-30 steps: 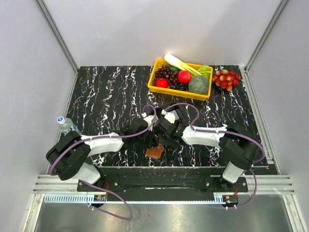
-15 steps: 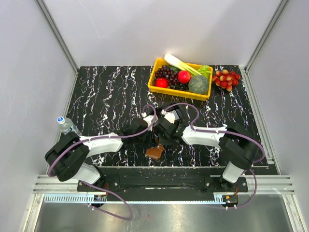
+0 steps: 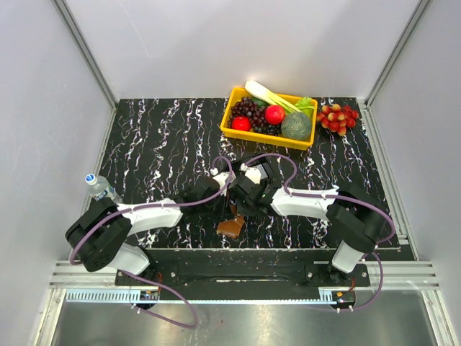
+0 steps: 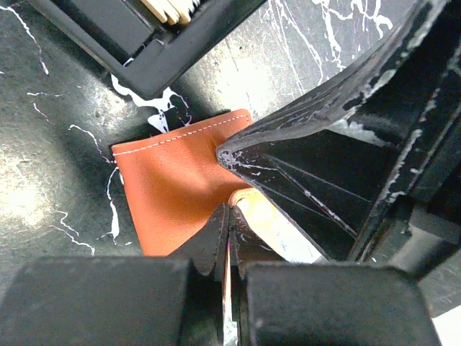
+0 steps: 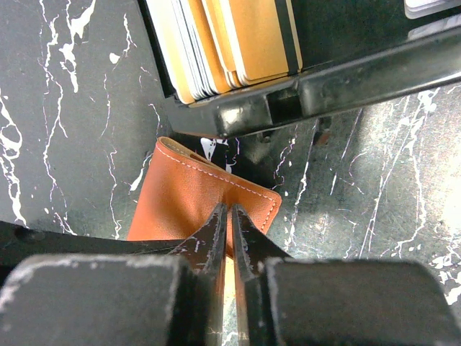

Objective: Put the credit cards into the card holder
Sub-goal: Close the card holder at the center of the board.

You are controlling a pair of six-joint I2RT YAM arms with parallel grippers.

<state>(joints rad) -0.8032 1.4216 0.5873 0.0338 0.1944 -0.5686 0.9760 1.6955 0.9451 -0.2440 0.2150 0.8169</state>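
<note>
The table (image 3: 158,144) is black with white wiggly lines, like stone, and plain grey walls stand around it. At the far side sits a yellow plastic tray (image 3: 261,136) full of fruit and greens. A bunch of red grapes (image 3: 338,117) lies just beside the tray on the right. A clear water bottle with a blue cap (image 3: 101,187) stands at the left edge.

The two arms meet in the middle of the table, close to the near edge. Right under them lies the small brown leather folding card holder (image 3: 231,228), flat on the table.

A small black open-topped box (image 5: 302,94) sits just beside the card holder, on its far side. The credit cards (image 5: 245,36), thin plastic ones in orange and white, stand on edge inside that box, packed side by side.

The left gripper (image 4: 227,223) has its fingers pressed tight together, with the tips down at the edge of the card holder. A thin pale strip shows between them, but I cannot tell what it is.

The right gripper (image 5: 230,216) has its fingers very close, with only a thin slit. Orange-brown shows in that slit, so it is pinching the card holder. One of its black fingers (image 4: 302,180) touches the leather right next to the left gripper.
</note>
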